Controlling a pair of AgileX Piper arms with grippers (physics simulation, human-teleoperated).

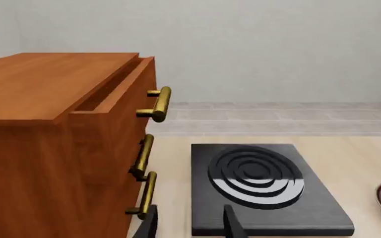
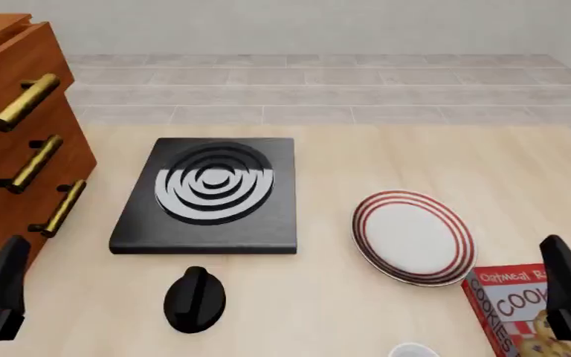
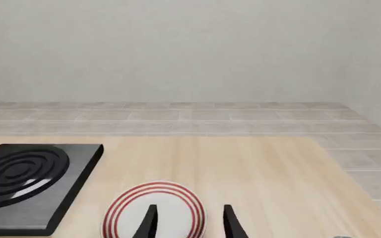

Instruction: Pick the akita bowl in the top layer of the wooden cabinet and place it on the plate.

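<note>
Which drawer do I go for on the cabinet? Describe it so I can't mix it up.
Find the wooden cabinet at the table's left edge. Its three drawers each carry a brass bar handle; take the top layer, the uppermost. Unlike the two below, it stands slightly pulled out, leaving a gap under the cabinet top.

one cabinet point(image 2: 13, 141), one stove point(image 2: 211, 195), one plate point(image 2: 413, 236)
</note>
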